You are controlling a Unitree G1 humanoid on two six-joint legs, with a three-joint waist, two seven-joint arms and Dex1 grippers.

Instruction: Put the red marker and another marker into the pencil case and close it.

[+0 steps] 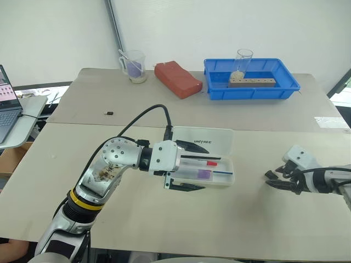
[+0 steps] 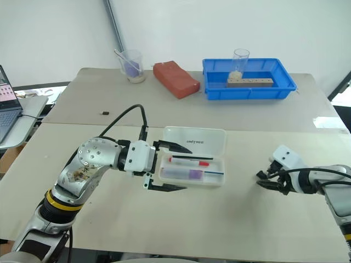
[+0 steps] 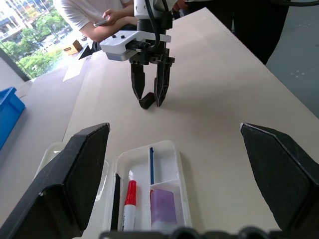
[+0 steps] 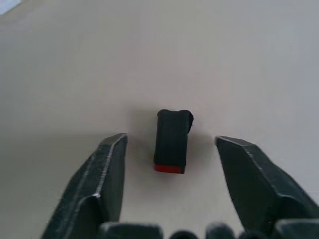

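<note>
The pencil case (image 1: 215, 135) lies open in the middle of the table, its lid flat behind the tray part. Inside are the red marker (image 1: 201, 163) and, nearer me, another marker (image 1: 204, 174), a lilac highlighter. The left wrist view shows both, red marker (image 3: 129, 201) and highlighter (image 3: 163, 206), beside a thin blue pen (image 3: 151, 164). My left gripper (image 1: 197, 167) is open, one finger on each side of the case's left end. Far to the right, my right gripper (image 1: 272, 181) hangs low over the table, open around a small black piece with a red end (image 4: 172, 132), without touching it.
At the back stand a blue tray (image 1: 285, 87) holding a glass and a wooden block, a red brick-shaped block (image 1: 176, 79) and a measuring cup (image 1: 133, 66). A small dark bit (image 1: 109, 113) lies at mid-left. A laptop (image 1: 8, 104) sits off the left edge. A person (image 3: 99, 15) stands beyond the table.
</note>
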